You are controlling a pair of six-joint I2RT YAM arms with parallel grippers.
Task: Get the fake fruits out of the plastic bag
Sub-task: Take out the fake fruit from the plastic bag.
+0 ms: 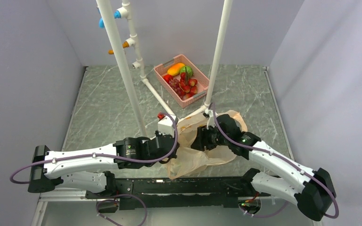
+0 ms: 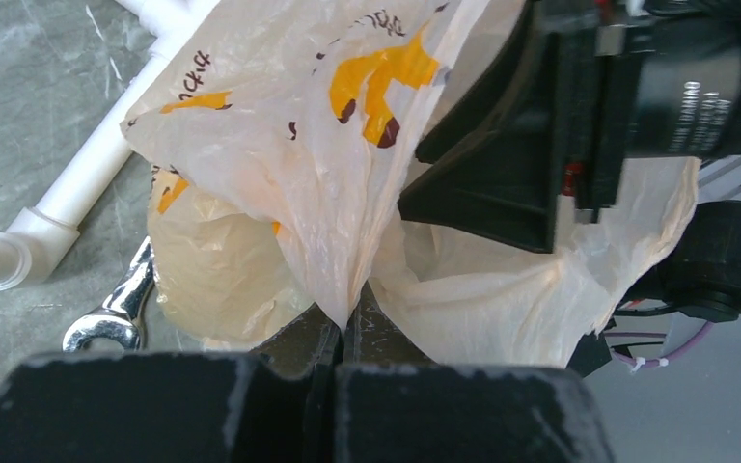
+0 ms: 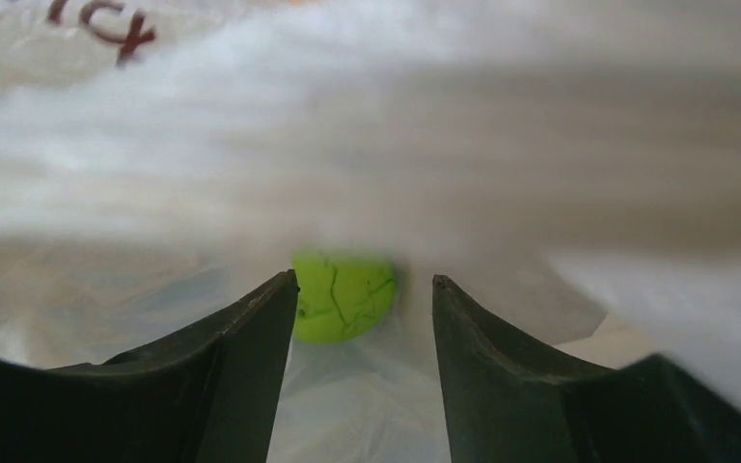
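The peach-beige plastic bag [image 1: 195, 157] lies crumpled on the table between my two arms. My left gripper [image 1: 173, 151] is shut on a pinched fold of the bag [image 2: 280, 154], its jaws [image 2: 347, 323] closed with the film between them. My right gripper [image 1: 201, 137] is open inside the bag's mouth, with bag film [image 3: 367, 145] all around it. A round green fruit with dark veins [image 3: 343, 294] sits just beyond the right fingertips [image 3: 365, 282], nearer the left finger and not gripped. No grapes or yellow fruit show inside the bag.
A pink slotted basket [image 1: 202, 94] at the back holds red fruits, an orange one and a green one. White pipe posts [image 1: 122, 66] stand mid-table, with a pipe foot [image 2: 68, 193] beside the bag. A metal wrench [image 2: 116, 313] lies by the bag. A white box [image 1: 166, 125] sits near the left gripper.
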